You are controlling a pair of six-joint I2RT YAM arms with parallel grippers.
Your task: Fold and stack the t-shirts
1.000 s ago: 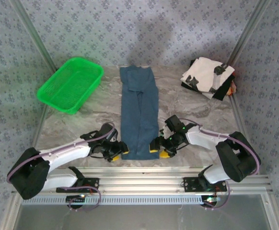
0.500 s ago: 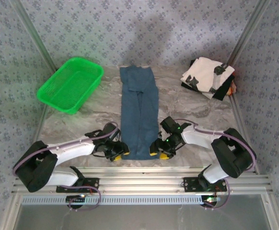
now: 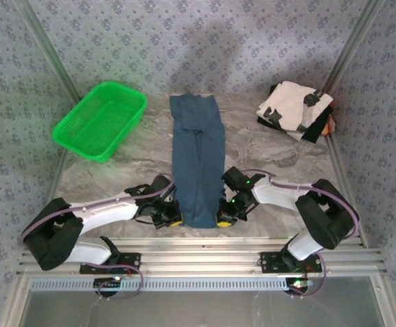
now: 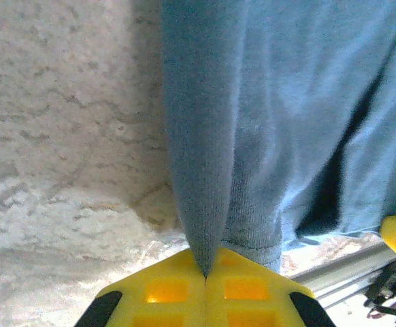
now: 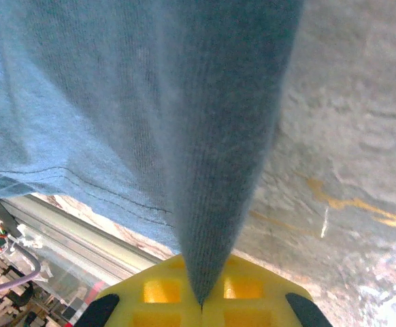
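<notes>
Matt knitted t-shirt (image 3: 196, 163), marbled tabletop (image 3: 266, 146)

The left end effector (image 3: 173, 220) and right end effector (image 3: 224, 219) now sit closer together at lower centre, each pinching a bottom corner of the dusty-blue t-shirt (image 3: 196, 163), whose hem looks narrower.

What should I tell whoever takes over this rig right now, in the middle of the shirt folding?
The left claw is shut on the near left corner of the blue t-shirt.
The right claw is shut on its near right corner.
The shirt lies as a long narrow strip down the middle of the table, sides already folded in.
The folded stack sits far right, the green basket far left.
Left to do: probably fold the strip end to end, then add it to the stack.
</notes>
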